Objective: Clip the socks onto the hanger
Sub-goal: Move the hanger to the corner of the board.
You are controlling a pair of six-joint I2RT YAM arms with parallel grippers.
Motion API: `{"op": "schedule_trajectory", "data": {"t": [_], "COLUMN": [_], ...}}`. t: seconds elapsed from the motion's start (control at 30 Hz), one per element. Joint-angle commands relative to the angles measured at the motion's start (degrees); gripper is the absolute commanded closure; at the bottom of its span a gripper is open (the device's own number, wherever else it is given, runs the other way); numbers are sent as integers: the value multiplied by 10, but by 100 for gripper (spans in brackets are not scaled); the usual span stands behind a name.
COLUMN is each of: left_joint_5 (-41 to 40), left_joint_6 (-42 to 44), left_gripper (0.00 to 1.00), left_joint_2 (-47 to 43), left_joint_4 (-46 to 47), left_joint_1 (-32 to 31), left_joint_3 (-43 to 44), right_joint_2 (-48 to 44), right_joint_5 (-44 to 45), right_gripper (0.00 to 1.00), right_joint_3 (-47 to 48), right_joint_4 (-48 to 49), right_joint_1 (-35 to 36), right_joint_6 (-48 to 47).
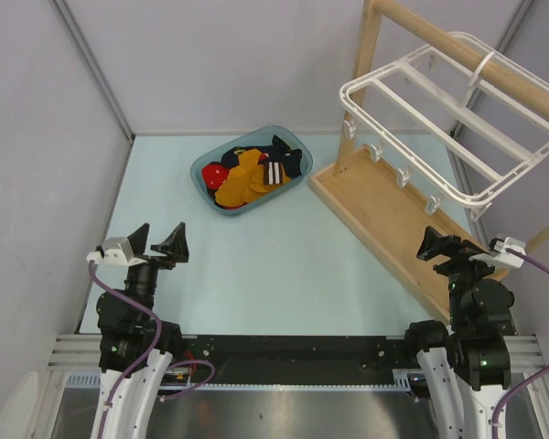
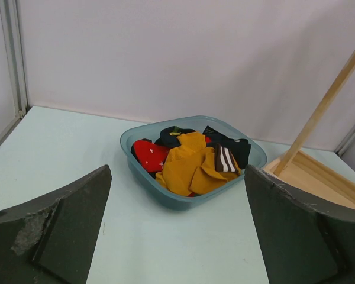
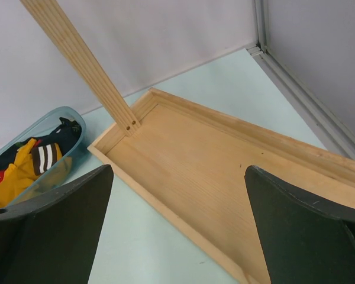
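Observation:
The mustard-yellow socks (image 1: 241,181) lie heaped with red and navy ones in a teal bin (image 1: 199,171) at the back of the table. One striped dark cuff (image 2: 225,158) shows on top of the yellow pile (image 2: 186,168). The white hanger (image 1: 444,105) hangs from the wooden rod at the right, its small clips (image 1: 375,151) dangling along the near side. My left gripper (image 1: 156,240) hovers open near the front left, facing the bin (image 2: 183,201). Open too, my right gripper (image 1: 467,247) sits front right over the wooden rack's base. Nothing is between either pair of fingers.
The wooden rack's tray-like base (image 1: 384,210) lies diagonally on the right, with an upright post (image 3: 83,59) at its far corner. Grey walls close in the back and both sides. Red socks (image 2: 149,155) and navy socks (image 1: 288,160) share the bin.

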Motion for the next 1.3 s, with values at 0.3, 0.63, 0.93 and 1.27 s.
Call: {"op": "schedule_trajectory", "data": {"t": [0.3, 0.63, 0.93, 1.27], "left_joint_5": [32, 21, 26, 35], "left_joint_6": [-47, -84, -113, -106], "left_gripper": [0, 0, 0, 0], "left_joint_2": [-8, 33, 85, 195], "left_joint_4": [22, 47, 63, 132], "left_joint_1": [-1, -3, -5, -10], "left_joint_3": [-7, -24, -35, -23], "right_joint_2": [111, 254, 550, 893], "right_joint_5": [-161, -223, -144, -188], "right_gripper": [0, 0, 0, 0], "right_joint_3": [-48, -165, -162, -39], "right_joint_4": [74, 358, 688, 911], "right_joint_1": [2, 38, 109, 95], "right_joint_6": [100, 228, 259, 276]}}
